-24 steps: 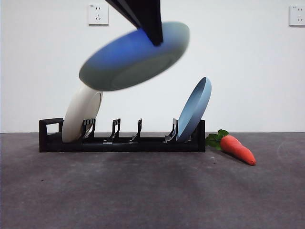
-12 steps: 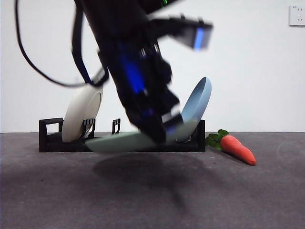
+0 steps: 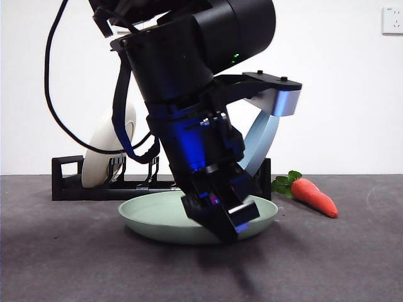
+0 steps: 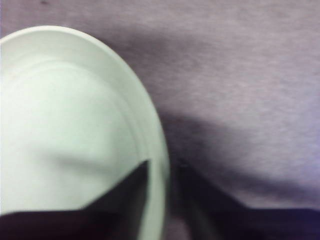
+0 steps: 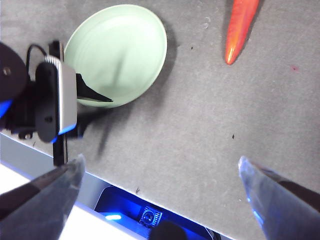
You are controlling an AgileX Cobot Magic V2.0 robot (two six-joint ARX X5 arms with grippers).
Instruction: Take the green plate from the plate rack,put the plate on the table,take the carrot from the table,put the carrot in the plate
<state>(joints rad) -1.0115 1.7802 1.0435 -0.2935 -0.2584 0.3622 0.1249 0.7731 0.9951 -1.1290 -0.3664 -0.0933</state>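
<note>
Left claw [image 4: 159, 172] releases green plate [image 3: 157, 217] rim.

The left arm reaches down steeply from above into the middle of the scene, its dark wrist and cabling filling the centre of the front view. Its hand [image 3: 221, 217] is low, just above the counter [image 3: 63, 251], with the two black jaws set either side of the near rim of the green plate [image 3: 151, 214], one inside the rim and one outside. The right arm waits high up, its hand [image 5: 160, 175] spread wide and holding nothing, looking down on the left arm from above.
</note>
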